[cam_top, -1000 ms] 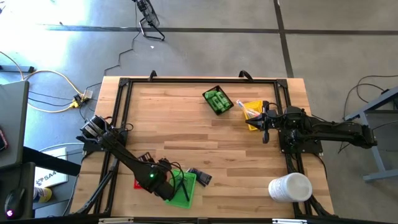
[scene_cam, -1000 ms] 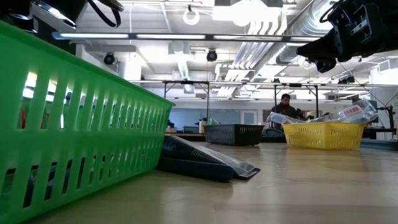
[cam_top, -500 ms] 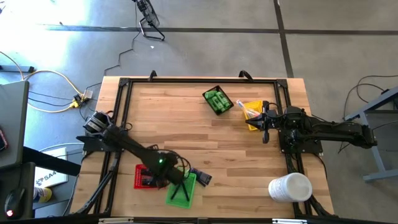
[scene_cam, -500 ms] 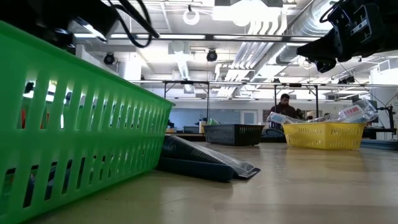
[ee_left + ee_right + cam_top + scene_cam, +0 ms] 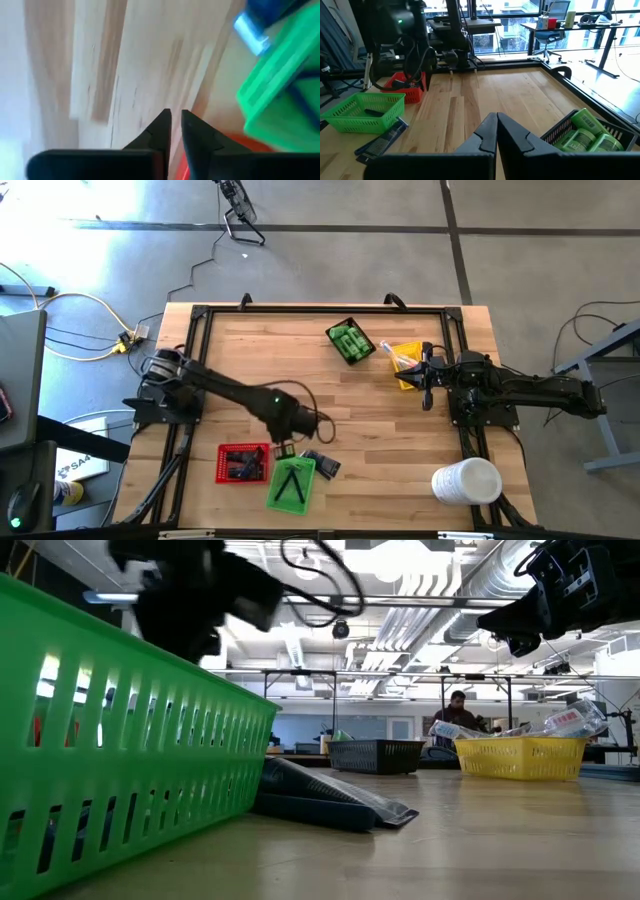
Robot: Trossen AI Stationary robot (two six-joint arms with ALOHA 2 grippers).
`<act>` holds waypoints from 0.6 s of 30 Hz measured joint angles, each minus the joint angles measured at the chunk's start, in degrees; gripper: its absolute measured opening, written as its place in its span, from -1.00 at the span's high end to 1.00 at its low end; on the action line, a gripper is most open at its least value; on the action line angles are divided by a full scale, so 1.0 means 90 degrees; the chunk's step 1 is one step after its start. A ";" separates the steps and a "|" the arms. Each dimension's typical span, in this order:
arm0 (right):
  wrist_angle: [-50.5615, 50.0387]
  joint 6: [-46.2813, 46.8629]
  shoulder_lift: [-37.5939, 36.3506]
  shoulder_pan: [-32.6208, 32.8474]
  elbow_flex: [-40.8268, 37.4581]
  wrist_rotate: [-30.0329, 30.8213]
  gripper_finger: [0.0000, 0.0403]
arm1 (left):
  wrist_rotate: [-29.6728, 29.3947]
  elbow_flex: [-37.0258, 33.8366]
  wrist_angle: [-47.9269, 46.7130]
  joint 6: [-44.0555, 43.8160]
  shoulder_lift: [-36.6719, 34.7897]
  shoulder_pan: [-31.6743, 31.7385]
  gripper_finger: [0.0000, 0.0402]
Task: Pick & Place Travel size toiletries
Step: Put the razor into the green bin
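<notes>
My left gripper [image 5: 285, 446] hangs above the bare wood just beyond the green tray [image 5: 292, 484]. Its fingers [image 5: 176, 117] stand almost together with nothing between them. Thin dark pieces [image 5: 290, 486] lie in the green tray. Dark flat packets [image 5: 320, 464] lie on the table against that tray's right side. Bright green little bottles [image 5: 350, 340] fill a black tray at the far middle. Clear-wrapped sticks [image 5: 400, 357] lie in the yellow tray [image 5: 407, 370]. My right gripper [image 5: 428, 392] waits shut beside the yellow tray, above the table.
A red tray [image 5: 243, 462] holding dark items stands left of the green tray. A big white cylinder [image 5: 466, 480] lies at the near right corner. A dark frame [image 5: 200, 315] runs around the table's edge. Bare wood [image 5: 300, 375] fills the middle.
My left gripper has drawn back from over the red tray toward the table's far edge, and its arm has swung off the red tray, which now shows whole. The trays and packets have stayed in place.
</notes>
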 joint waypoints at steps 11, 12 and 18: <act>0.0000 0.0000 0.0000 0.0001 0.0000 0.0000 0.99 | 0.0325 0.0673 0.1526 0.1438 -0.0005 0.1032 1.00; 0.0000 0.0000 0.0000 -0.0001 0.0000 0.0000 0.99 | 0.0320 0.0761 0.1770 0.1477 -0.0005 0.1126 0.99; 0.0000 0.0034 -0.0001 0.0000 0.0000 0.0001 0.99 | 0.0299 0.1104 0.3057 0.1545 -0.0010 0.1563 0.99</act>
